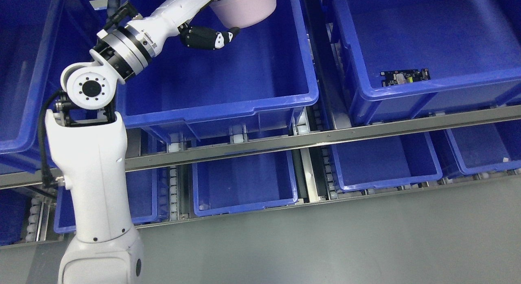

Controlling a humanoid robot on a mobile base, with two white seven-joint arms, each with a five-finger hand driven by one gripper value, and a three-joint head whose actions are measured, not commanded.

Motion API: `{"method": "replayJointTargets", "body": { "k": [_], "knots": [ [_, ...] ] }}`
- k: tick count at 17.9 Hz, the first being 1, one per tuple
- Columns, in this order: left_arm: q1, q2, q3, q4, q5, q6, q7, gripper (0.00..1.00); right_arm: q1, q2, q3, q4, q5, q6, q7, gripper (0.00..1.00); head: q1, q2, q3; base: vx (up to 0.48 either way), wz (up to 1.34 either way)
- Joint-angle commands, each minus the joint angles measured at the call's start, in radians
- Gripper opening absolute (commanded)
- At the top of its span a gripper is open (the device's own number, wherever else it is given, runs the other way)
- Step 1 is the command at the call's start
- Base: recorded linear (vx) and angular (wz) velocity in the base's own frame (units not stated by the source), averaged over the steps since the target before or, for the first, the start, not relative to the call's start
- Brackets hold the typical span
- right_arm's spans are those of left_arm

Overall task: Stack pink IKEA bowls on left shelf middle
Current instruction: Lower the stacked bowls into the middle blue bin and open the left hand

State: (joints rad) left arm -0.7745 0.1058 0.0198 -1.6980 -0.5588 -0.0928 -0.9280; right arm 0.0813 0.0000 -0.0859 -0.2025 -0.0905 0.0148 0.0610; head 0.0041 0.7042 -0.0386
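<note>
Pink bowl (247, 7) gripped by the left robot hand (211, 33) above a blue bin (228, 101) on metal shelving (309, 139).

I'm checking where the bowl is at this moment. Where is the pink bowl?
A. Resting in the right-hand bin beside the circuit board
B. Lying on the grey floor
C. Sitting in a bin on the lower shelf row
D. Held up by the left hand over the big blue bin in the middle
D: the pink bowl sits at the top edge, gripped by the left hand, above the inside of the middle blue bin.
</note>
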Motion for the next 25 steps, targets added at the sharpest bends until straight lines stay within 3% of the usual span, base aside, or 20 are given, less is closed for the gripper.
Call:
{"method": "replayJointTargets", "body": {
  "k": [1, 5, 12, 14, 16, 21, 23, 25],
  "knots": [
    [0.030, 0.034, -0.011, 0.003, 0.000, 0.024, -0.049, 0.06, 0.000, -0.017, 0.000, 0.000, 0.000, 0.001, 0.000, 1.00, 0.0000, 0.000, 0.000, 0.046, -0.11],
    [0.069, 0.086, 0.011, 0.001, 0.002, 0.024, -0.052, 0.09, 0.000, -0.017, 0.000, 0.000, 0.000, 0.001, -0.001, 1.00, 0.0000, 0.000, 0.000, 0.042, -0.08],
    [0.078, 0.098, 0.026, -0.002, 0.004, 0.024, -0.064, 0.12, 0.000, -0.017, 0.000, 0.000, 0.000, 0.001, 0.000, 1.00, 0.0000, 0.000, 0.000, 0.009, -0.01],
    [0.078, 0.092, 0.023, -0.002, 0.004, 0.024, -0.061, 0.34, 0.000, -0.017, 0.000, 0.000, 0.000, 0.001, -0.001, 1.00, 0.0000, 0.000, 0.000, 0.000, 0.00],
    [0.075, 0.081, 0.023, 0.001, 0.004, 0.024, -0.054, 0.46, 0.000, -0.017, 0.000, 0.000, 0.000, 0.001, 0.000, 1.00, 0.0000, 0.000, 0.000, 0.000, 0.00],
    [0.073, 0.014, 0.080, 0.008, 0.002, 0.025, 0.012, 0.66, 0.000, -0.017, 0.000, 0.000, 0.000, 0.001, -0.001, 1.00, 0.0000, 0.000, 0.000, 0.000, 0.00],
    [0.064, -0.030, 0.126, 0.061, 0.004, 0.025, 0.145, 0.86, 0.000, -0.017, 0.000, 0.000, 0.000, 0.001, 0.000, 1.00, 0.0000, 0.000, 0.000, 0.000, 0.00],
    [0.058, -0.088, 0.153, 0.106, 0.042, 0.021, 0.390, 0.99, 0.000, -0.017, 0.000, 0.000, 0.000, 0.001, 0.000, 1.00, 0.0000, 0.000, 0.000, 0.000, 0.00]
  ]
}}
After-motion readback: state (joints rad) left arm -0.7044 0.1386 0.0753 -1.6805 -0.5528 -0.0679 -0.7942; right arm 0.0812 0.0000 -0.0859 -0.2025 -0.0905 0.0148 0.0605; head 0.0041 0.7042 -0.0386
